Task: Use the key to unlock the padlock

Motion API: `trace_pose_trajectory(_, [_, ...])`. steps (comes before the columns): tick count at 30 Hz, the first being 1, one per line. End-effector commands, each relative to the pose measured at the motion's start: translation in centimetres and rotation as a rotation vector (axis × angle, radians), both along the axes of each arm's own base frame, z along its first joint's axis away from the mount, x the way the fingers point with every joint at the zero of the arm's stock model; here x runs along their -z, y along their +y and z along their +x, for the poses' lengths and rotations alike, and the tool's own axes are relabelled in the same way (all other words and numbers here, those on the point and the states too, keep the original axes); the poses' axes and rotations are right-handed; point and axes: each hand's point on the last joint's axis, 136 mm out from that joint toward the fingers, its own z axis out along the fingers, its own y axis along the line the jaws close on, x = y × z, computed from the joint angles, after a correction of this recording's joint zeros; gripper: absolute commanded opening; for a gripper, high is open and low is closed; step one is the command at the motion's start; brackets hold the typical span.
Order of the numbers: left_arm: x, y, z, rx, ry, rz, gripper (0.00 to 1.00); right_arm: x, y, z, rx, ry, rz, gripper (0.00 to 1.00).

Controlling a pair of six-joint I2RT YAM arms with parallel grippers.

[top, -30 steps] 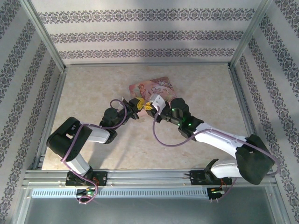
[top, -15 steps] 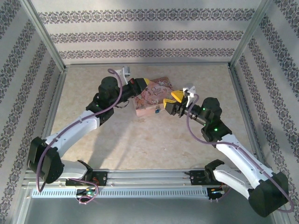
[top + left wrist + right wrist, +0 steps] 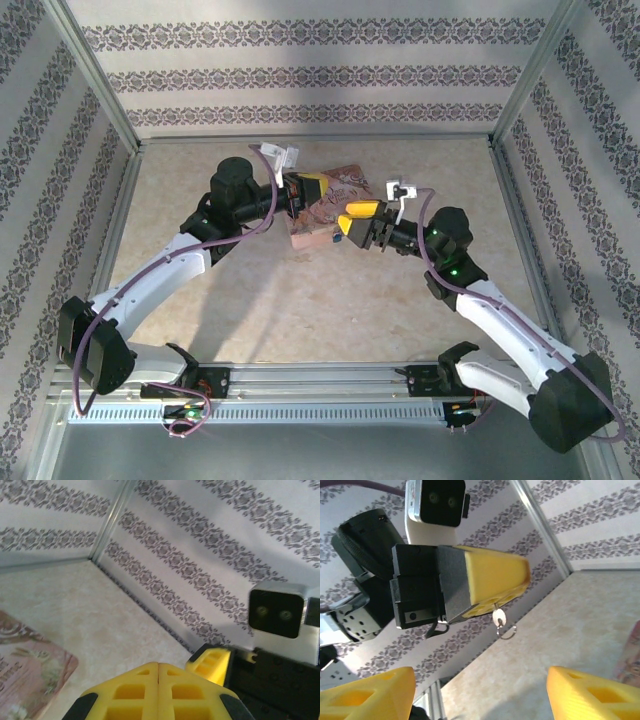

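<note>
The left tool [image 3: 520, 577] is shut tight. Its two yellow fingers [image 3: 135, 692] press flat together with no gap. A little silver key [image 3: 498, 616] pokes out from under the tips, pinched between them. A thin wire ring [image 3: 508, 630] hangs down from the key. Seen from above, this tool is held up over the far left part of the pink tin [image 3: 345, 183].

The right tool [image 3: 348, 218] is open wide. Its two yellow fingers [image 3: 370, 695] stand far apart, and there is nothing between them. It points left, toward the left tool. The two tools are close to each other, tip to tip, but they do not touch.

The pink tin lies flat on the tabletop [image 3: 300, 300], in the far middle. It has pictures on its lid.

The padlock [image 3: 339, 238] is a tiny blue thing at the near edge of the pink tin, just below the right tool. It is too small to tell if it is locked, or if it touches the tin. Neither tool touches it.
</note>
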Motion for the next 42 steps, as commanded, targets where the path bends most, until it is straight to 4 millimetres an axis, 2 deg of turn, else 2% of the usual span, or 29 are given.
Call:
trace_pose_trajectory(1, [-3.1,-1.1,-1.5,0.079,-0.109,-0.059,0.00,-2.5,0.6,-1.0,-0.072,-0.049,0.085,0.67])
trace_pose_trajectory(9, [-3.4,-1.3,-2.5,0.100,-0.114,-0.074,0.00,-2.9,1.8,-1.0,-0.129,-0.053,0.113,0.64])
trace_pose_trajectory(19, [-3.6,-1.2,-2.9,0.108,-0.123,-0.087,0.00,-3.0,3.1,0.0,-0.141,-0.038,0.122,0.53])
trace_pose_trajectory(42, [-3.0,-1.3,-2.9,0.116,-0.116,-0.080,0.00,-2.4,3.7,1.6,-0.117,-0.001,0.126,0.23])
